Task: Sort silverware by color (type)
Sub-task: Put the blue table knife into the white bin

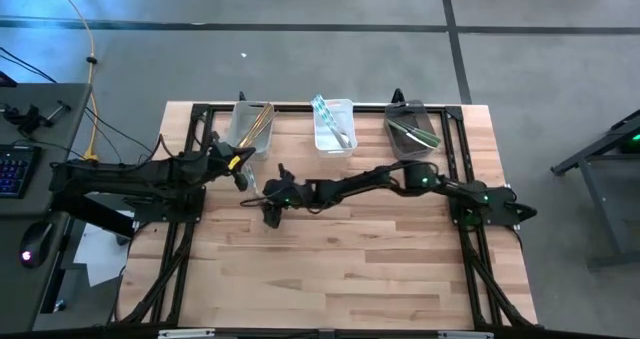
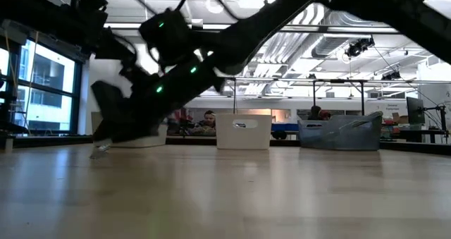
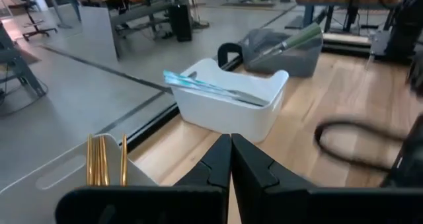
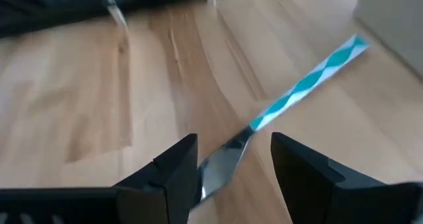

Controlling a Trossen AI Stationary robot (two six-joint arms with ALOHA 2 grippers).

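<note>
While the right end effector (image 4: pixel 234 161) stands open over the wooden surface (image 1: pixel 350 249), a teal-and-white piece of silverware (image 4: pixel 307 82) lies flat between its fingers. The shiny metal tip sits right in the gap, and the striped handle points away toward the clear bin. Nothing is gripping it now.

The left end effector (image 3: pixel 230 159) is shut tight and holds nothing. It hangs near the clear bin (image 1: pixel 250 127), which has gold pieces (image 3: pixel 102 161) in it. The white bin is the middle one of three at the far edge of the surface, and more teal pieces (image 3: pixel 208 88) rest across it. On the white bin's other side, the grey bin (image 1: pixel 413 129) holds dark green pieces (image 3: pixel 294 39).

I think the loose piece is light, stiff and thin. It looks smooth, so it could slip or spin when pinched. It lies low on the wood, so the fingers must come down close on both sides. The narrow neck, where the metal meets the handle, looks like the best spot to grab. It likely belongs in the white bin.
</note>
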